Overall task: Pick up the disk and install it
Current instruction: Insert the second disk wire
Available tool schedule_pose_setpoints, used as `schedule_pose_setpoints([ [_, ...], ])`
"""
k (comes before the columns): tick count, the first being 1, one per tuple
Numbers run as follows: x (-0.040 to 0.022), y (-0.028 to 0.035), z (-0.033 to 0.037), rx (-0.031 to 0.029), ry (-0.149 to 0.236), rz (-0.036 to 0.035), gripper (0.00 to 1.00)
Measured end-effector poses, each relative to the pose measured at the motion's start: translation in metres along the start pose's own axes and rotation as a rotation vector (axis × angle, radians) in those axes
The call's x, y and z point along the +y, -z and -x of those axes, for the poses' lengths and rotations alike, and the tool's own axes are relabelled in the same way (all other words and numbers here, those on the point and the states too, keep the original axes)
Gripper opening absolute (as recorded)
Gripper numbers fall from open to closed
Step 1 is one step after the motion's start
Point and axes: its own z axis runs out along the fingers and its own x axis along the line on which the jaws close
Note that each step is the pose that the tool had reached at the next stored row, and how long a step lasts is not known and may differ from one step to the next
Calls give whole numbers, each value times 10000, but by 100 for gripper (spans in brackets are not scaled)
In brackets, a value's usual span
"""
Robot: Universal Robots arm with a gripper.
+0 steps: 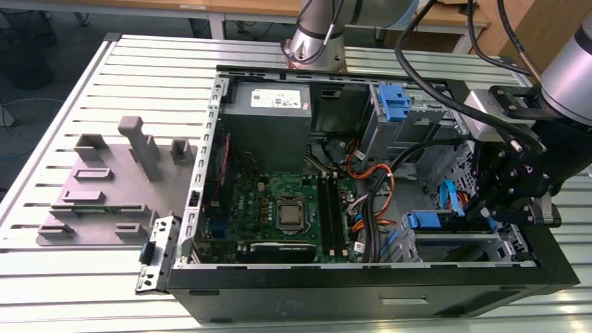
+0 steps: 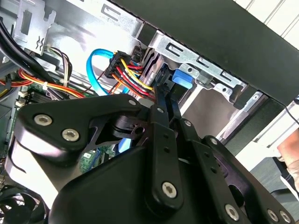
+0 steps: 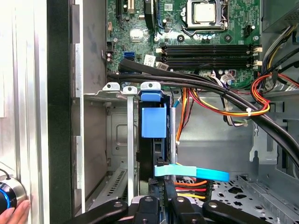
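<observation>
The disk (image 3: 154, 122), black with blue rails, stands on edge inside the drive cage (image 3: 117, 140).

Ext. view: case (image 1: 370, 298) black; motherboard (image 1: 277, 201) green, frame centre; power supply (image 1: 268, 111) grey w/ white label, upper centre; bracket (image 1: 393, 104) blue, upper right; table (image 1: 157, 62) silver, ribbed; fixture (image 1: 102, 187) grey, left; disk (image 1: 428, 222) rails blue, lower right. Second wrist view: gripper (image 2: 161, 100) black; wire bundle (image 2: 133, 74) red/yellow/orange/black; flat cable (image 2: 91, 65) light blue.
</observation>
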Motion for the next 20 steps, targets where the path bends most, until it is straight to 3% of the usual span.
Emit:
schedule_pose_setpoints([
  [6,0,-2,0,-3,0,0,18],
  [7,0,-2,0,-3,0,1,24],
  [12,0,2,0,-1,0,0,24],
  [20,-2,146,-6,-1,0,0,24],
])
